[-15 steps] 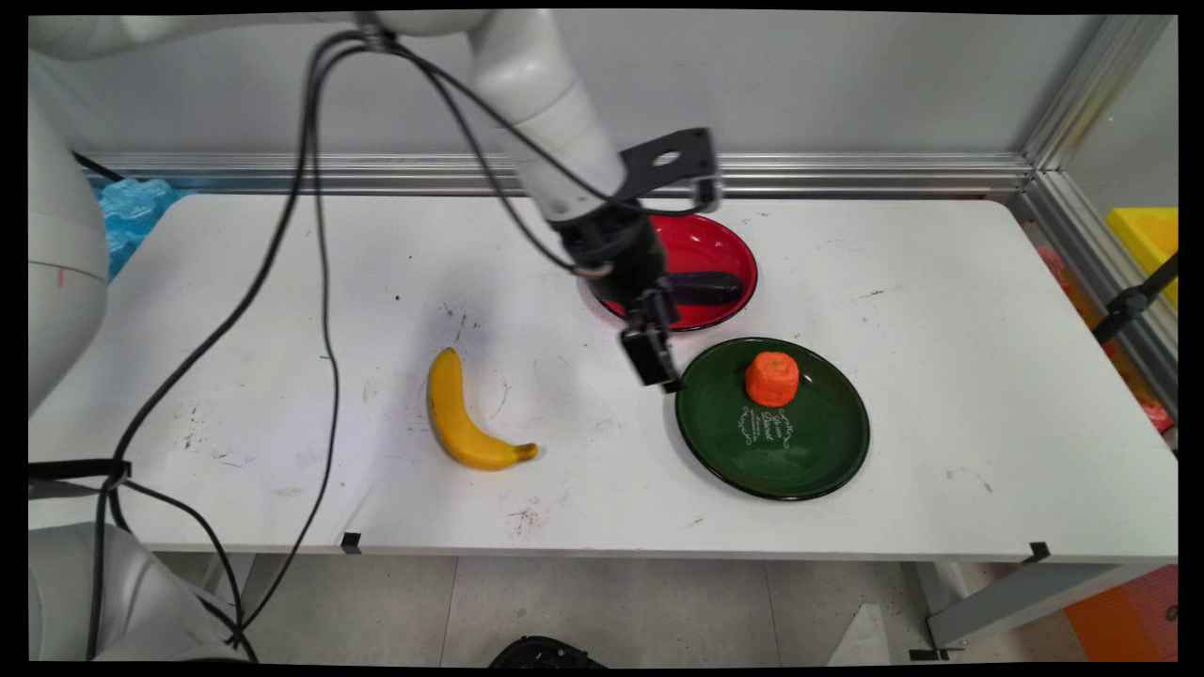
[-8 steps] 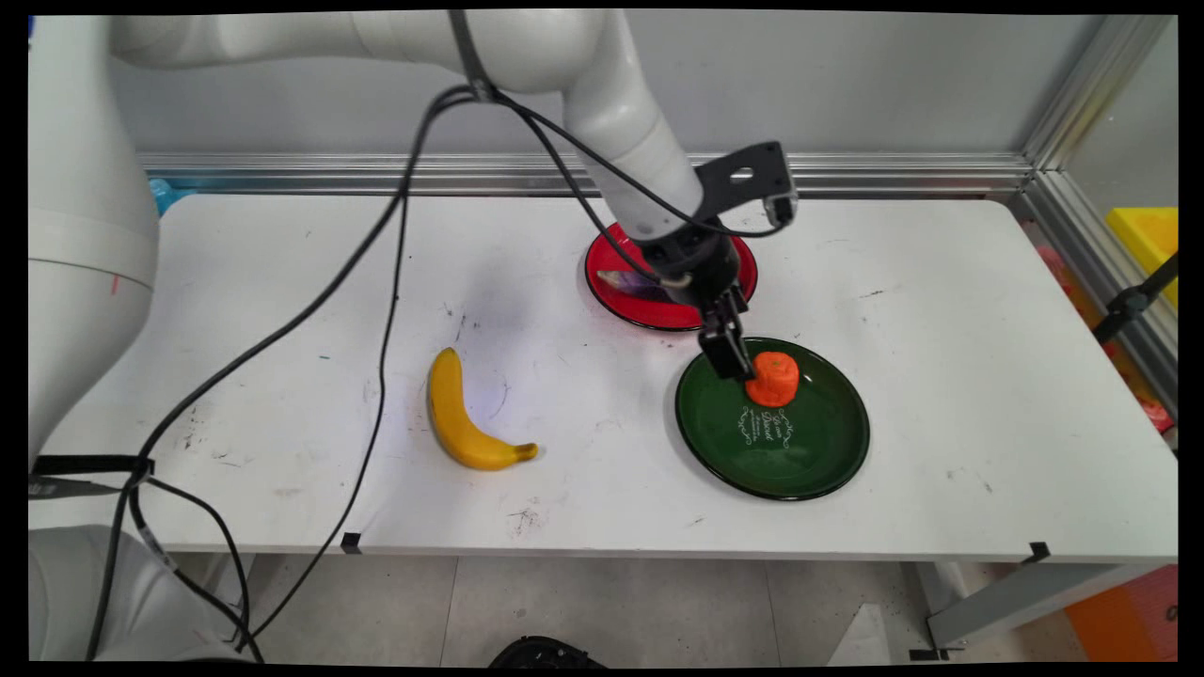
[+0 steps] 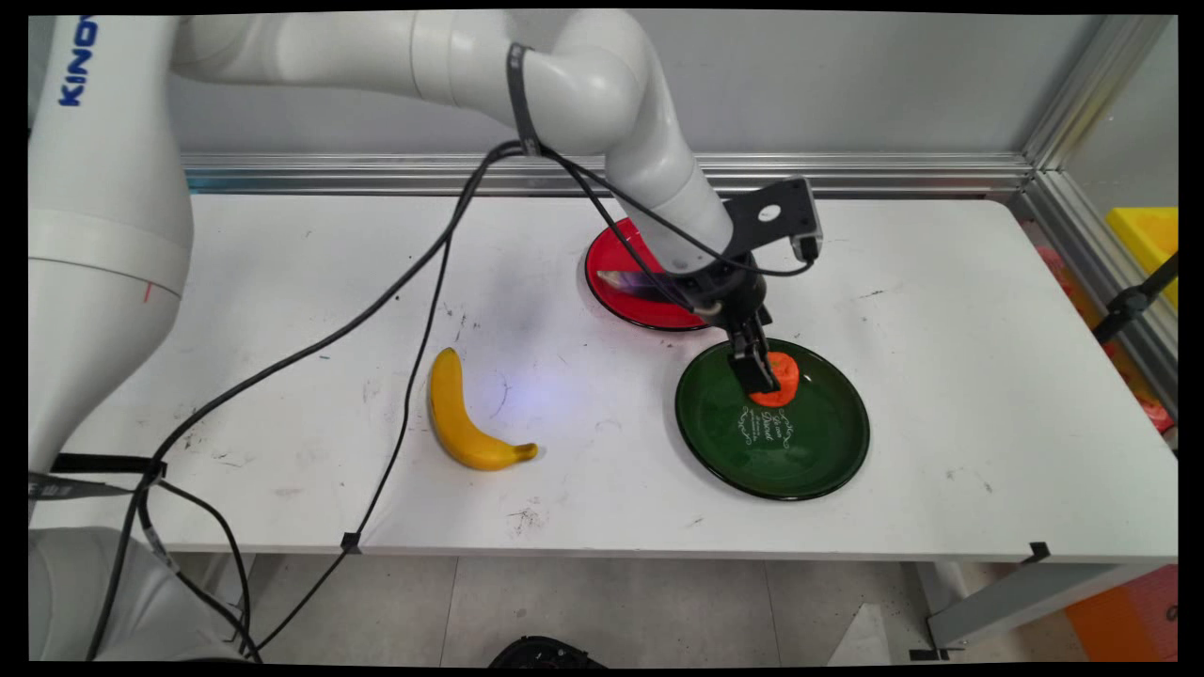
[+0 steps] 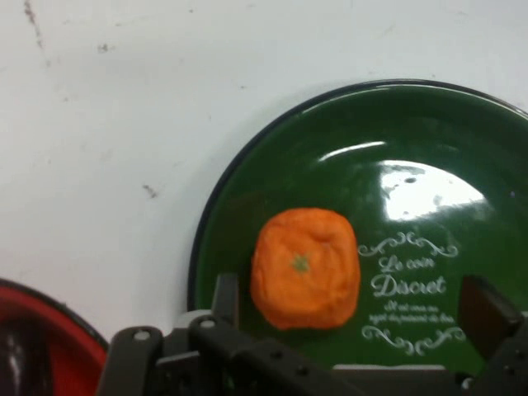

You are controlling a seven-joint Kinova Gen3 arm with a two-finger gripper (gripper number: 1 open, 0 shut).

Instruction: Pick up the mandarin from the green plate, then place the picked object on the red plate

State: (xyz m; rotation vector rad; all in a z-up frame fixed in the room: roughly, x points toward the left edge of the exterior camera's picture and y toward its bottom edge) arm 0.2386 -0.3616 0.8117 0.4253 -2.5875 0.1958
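Gripper (image 4: pixel 351 309) wide open, fingers either side of orange fruit (image 4: pixel 305 266), holding nothing, over green plate (image 3: pixel 809 461); red plate (image 3: pixel 616 287) toward table's far edge.

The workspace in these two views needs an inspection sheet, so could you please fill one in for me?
Surface: white table, scuffed with dark marks.
Things: orange fruit on the green plate; dark aubergine-like item on the red plate; banana lying on the table to the left.
Clutter: nothing seen.
Gripper: gripper open above the green plate, fingers either side of the orange fruit.
Cables: black cables hang from the arm over the table's front edge.
Surroundings: grey wall, aluminium rails, yellow bin at right.
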